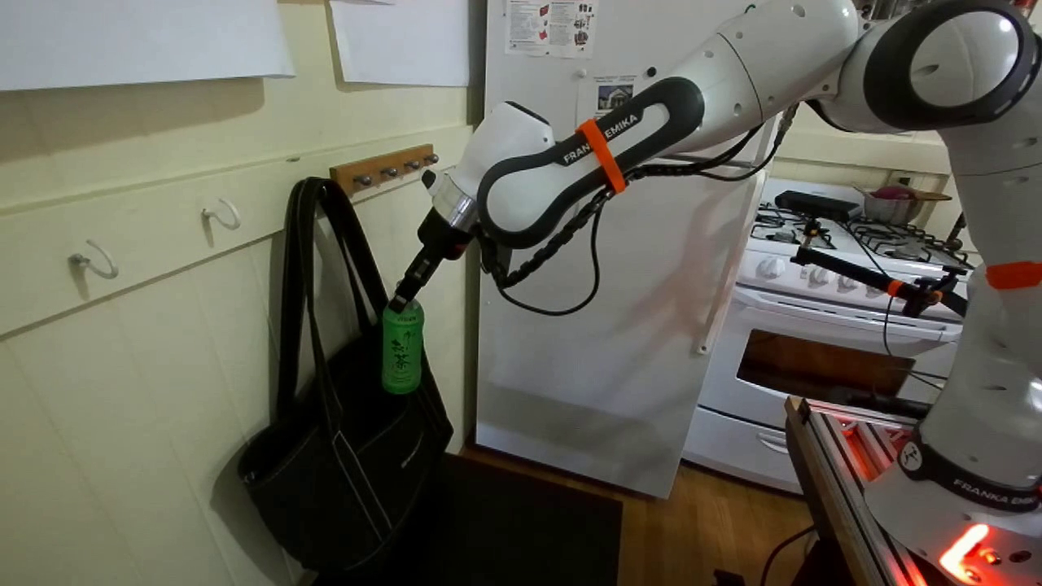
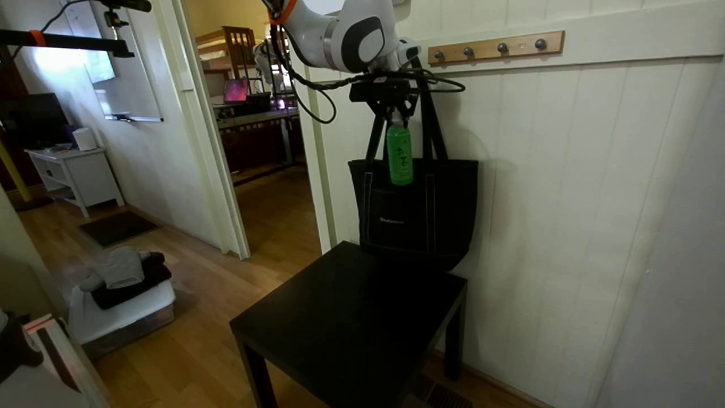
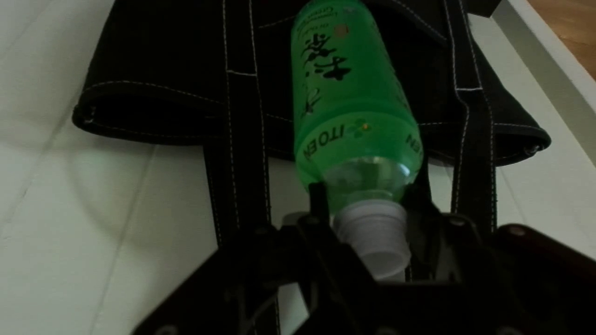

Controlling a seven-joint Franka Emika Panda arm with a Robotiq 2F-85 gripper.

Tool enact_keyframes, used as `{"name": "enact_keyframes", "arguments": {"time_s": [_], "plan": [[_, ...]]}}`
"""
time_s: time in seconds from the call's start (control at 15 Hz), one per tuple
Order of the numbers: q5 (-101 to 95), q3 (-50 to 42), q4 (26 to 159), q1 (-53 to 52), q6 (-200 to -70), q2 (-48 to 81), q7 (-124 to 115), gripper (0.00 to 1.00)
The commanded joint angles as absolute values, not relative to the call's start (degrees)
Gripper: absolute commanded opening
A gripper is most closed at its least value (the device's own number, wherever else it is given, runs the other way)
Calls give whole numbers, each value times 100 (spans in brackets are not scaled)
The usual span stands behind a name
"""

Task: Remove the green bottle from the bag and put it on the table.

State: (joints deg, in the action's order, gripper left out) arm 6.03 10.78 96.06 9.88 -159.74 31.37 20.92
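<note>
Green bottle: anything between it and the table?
Nothing visible: in an exterior view the green bottle hangs from the end effector in front of the bag, the table below. The bag's bottom covers some of the table's far edge; best avoid that spot.

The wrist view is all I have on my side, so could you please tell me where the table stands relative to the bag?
Observer: An exterior view shows the table standing lower than the bag, with one end close beneath it; whether they touch I cannot tell.
Operator: Thank you. Does the bottle hang upright?
Observer: Roughly, yes: in both exterior views its bottom end points down.
Operator: And is anything mounted on the wall near the bag?
Observer: Yes, a wooden rack with four knobs, higher up than the bag's opening.
</note>
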Motion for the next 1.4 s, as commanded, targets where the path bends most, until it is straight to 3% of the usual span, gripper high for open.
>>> {"name": "enact_keyframes", "arguments": {"time_s": [0.0, 0.4, 0.47, 1.13, 1.2, 1.33], "plan": [[607, 1050, 9601, 958, -15970, 3135, 2078, 43], [606, 1047, 9600, 958, -15970, 3135, 2078, 43], [606, 1047, 9600, 958, -15970, 3135, 2078, 18], [936, 1718, 10597, 1248, -16227, 2889, 2804, 18], [606, 1047, 9599, 958, -15970, 3135, 2077, 43], [606, 1047, 9599, 958, -15970, 3135, 2077, 43]]}}
